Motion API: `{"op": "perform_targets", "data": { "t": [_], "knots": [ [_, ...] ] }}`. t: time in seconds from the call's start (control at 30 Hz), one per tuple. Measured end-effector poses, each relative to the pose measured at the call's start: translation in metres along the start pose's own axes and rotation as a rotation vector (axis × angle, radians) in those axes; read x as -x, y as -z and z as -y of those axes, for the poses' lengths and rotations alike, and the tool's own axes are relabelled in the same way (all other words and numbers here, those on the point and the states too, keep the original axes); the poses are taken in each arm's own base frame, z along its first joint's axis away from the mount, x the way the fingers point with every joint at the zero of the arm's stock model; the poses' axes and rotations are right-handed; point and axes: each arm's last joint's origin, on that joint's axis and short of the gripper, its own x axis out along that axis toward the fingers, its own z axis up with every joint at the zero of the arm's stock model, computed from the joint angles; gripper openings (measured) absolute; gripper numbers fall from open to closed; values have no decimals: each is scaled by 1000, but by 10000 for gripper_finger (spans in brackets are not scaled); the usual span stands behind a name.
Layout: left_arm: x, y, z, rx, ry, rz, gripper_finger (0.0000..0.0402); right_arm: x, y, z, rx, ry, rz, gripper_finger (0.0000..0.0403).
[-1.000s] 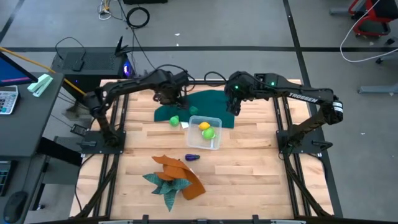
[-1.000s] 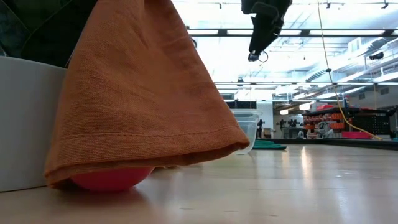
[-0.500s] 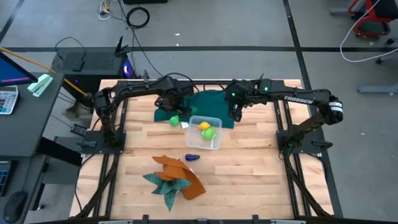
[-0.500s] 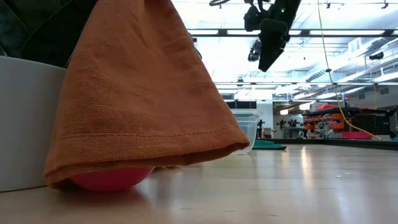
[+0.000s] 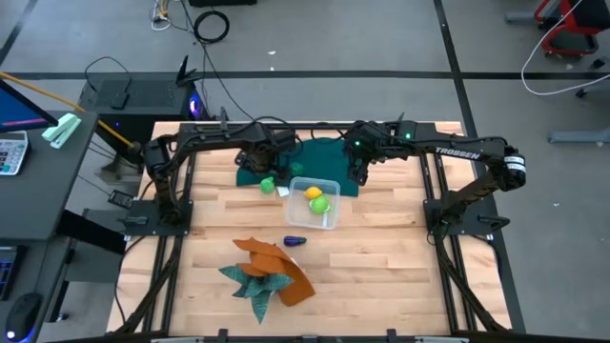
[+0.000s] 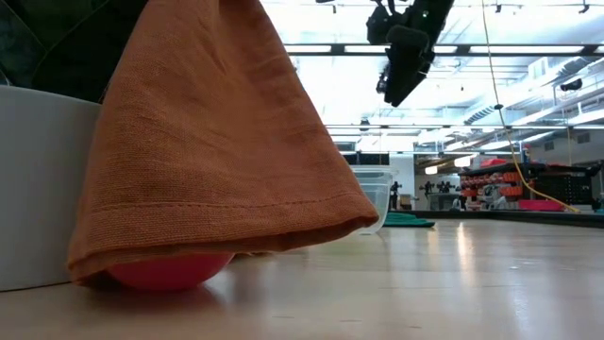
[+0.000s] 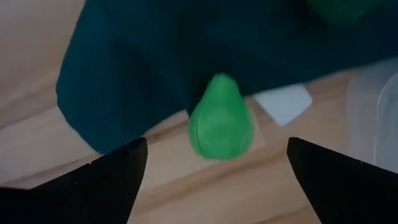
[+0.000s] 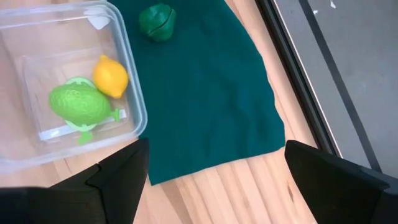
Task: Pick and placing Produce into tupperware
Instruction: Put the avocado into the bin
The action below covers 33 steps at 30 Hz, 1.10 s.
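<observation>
A green toy pear (image 7: 219, 121) lies on the wood at the near edge of the dark green cloth (image 5: 315, 157), left of the clear tupperware (image 5: 329, 219). My left gripper (image 7: 216, 152) hangs over it, pointing down, open, one finger on either side and clear of it. The tupperware holds a yellow lemon (image 8: 111, 76) and a light green fruit (image 8: 78, 104). My right gripper (image 8: 216, 155) hovers open above the cloth, right of the tub. A dark green vegetable (image 8: 157, 22) rests on the cloth. A purple piece (image 5: 294, 241) lies on the wood nearer me. A red piece (image 6: 170, 271) peeks from under the orange cloth (image 6: 208, 142).
Orange and teal cloths (image 5: 267, 272) are heaped near the table's front. A white scrap (image 7: 283, 102) lies between the pear and the tub. A white container wall (image 6: 38, 179) stands close to the low camera. Bare wood stretches right of the tub and along the front right.
My left gripper has sunk toward the green pear and drifted slightly toward the near edge. My right gripper has dropped a little over the dark green cloth, then kept still. No produce has moved.
</observation>
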Motion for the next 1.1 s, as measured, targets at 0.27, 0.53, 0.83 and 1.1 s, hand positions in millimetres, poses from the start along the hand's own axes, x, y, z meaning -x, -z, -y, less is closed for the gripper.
{"op": "perform_targets", "data": {
  "t": [0.27,0.53,0.83,1.1],
  "knots": [
    [0,-2,1,7,-3,36,396,0,0,0,-6,-3,-1,336],
    [-15,3,-5,32,-26,16,396,0,0,0,-8,-8,-1,336],
    [-31,10,-4,43,-3,3,396,0,0,0,-8,-10,0,336],
    [-34,9,-3,49,25,7,396,0,0,0,-8,-11,0,336]
  ]
}}
